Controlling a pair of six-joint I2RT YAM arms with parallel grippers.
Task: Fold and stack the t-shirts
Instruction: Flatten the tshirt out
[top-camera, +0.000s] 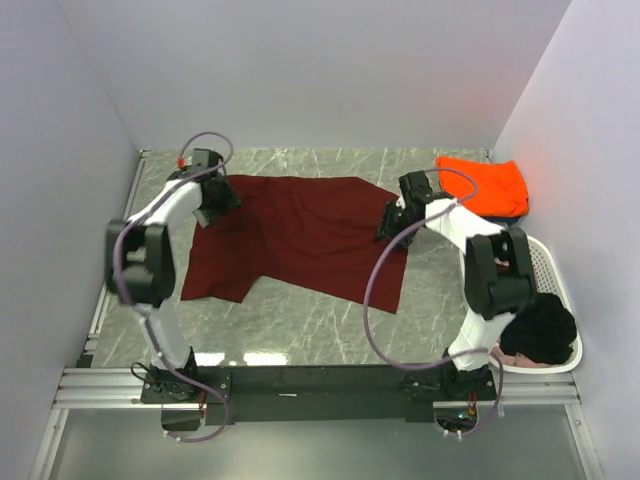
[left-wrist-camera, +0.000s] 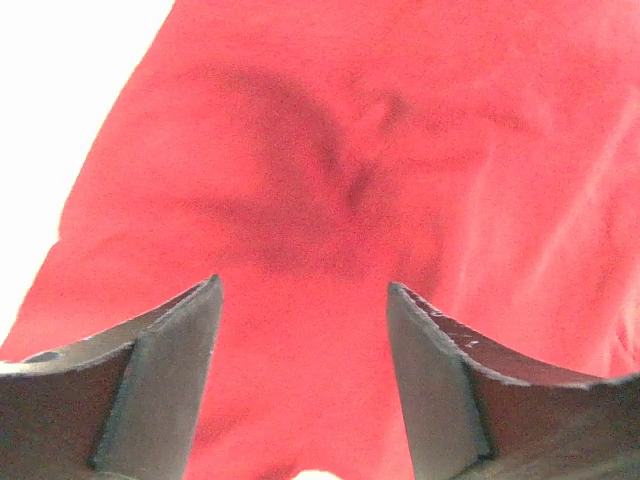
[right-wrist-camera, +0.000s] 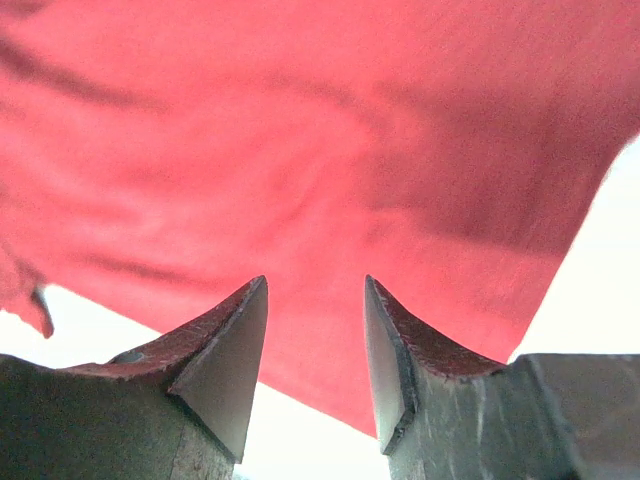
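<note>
So far 1 orange t-shirt (top-camera: 485, 185) looks folded at 2 o'clock; the maroon t-shirt (top-camera: 300, 235) lies unfolded under the left gripper (left-wrist-camera: 303, 300) and right gripper (right-wrist-camera: 315, 290), jaws parted, empty.

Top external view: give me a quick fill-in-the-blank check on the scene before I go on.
Over the maroon t-shirt, the left gripper and right gripper each have jaws ____.
The black t-shirt lies in the white ____.
The folded t-shirt in the far right corner is bright ____.
Missing words: open; basket; orange.
</note>
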